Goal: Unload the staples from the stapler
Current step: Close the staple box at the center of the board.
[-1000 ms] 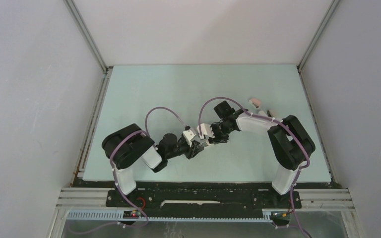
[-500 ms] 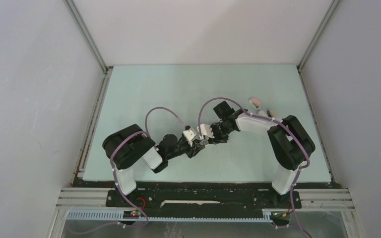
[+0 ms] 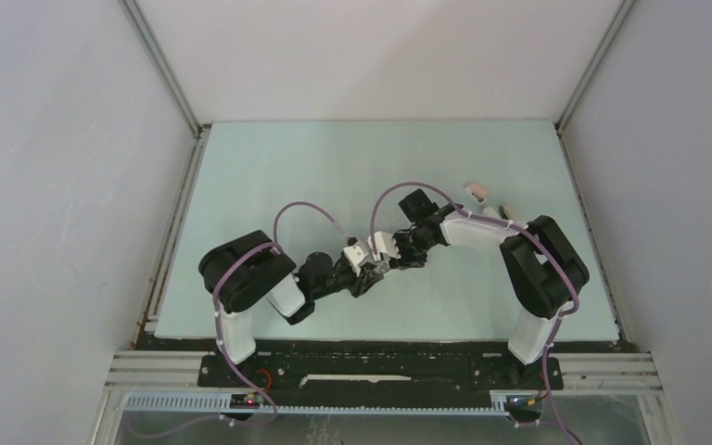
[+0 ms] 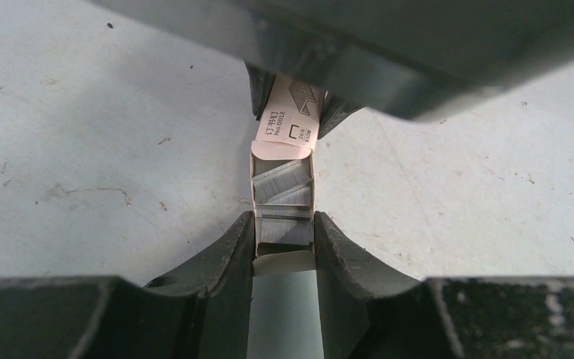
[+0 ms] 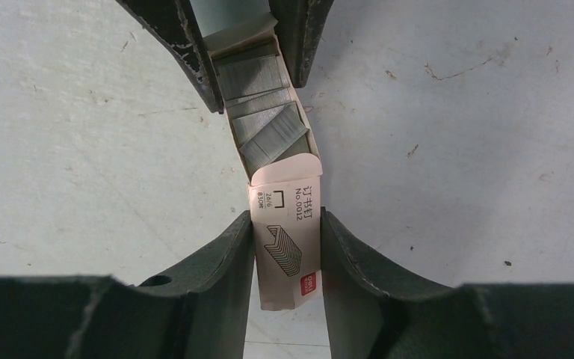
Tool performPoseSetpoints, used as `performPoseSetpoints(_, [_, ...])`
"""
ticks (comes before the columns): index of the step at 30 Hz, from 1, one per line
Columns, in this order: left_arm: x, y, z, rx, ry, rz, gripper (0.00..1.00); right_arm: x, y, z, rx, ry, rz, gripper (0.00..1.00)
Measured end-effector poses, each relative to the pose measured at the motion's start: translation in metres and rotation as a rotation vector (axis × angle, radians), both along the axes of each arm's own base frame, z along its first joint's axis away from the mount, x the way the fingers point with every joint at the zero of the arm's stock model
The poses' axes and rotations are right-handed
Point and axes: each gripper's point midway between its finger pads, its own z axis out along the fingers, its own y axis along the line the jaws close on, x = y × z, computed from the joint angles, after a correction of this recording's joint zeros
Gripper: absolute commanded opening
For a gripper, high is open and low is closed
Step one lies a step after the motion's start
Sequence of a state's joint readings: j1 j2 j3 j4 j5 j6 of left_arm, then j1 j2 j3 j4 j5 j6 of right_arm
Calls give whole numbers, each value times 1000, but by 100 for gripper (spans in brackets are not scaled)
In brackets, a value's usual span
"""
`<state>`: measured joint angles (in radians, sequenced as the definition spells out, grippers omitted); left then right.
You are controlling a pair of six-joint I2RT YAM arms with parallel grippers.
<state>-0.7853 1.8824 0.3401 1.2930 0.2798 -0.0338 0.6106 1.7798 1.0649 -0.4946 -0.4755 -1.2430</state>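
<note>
Both arms gripping, jaws narrow.
Left gripper [image 4: 284,235] clamps white card tray [image 4: 284,262] of grey metal staple strips [image 4: 284,183]; right gripper [image 5: 288,232] clamps printed white-and-red sleeve [image 5: 288,265].

Bright, even light; foreground perhaps soft

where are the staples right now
In both wrist views, the staples lie in the slid-out tray, between the grippers: the left gripper pinches the tray, the right gripper the printed sleeve.
</note>
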Motion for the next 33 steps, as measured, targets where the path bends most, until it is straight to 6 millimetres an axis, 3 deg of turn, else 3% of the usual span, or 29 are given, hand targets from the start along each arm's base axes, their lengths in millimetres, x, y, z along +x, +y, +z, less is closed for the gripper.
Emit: performPoseSetpoints(33, [-5, 0, 0, -3, -16, -94, 38, -4, 1, -1, -24, -25, 43, 46])
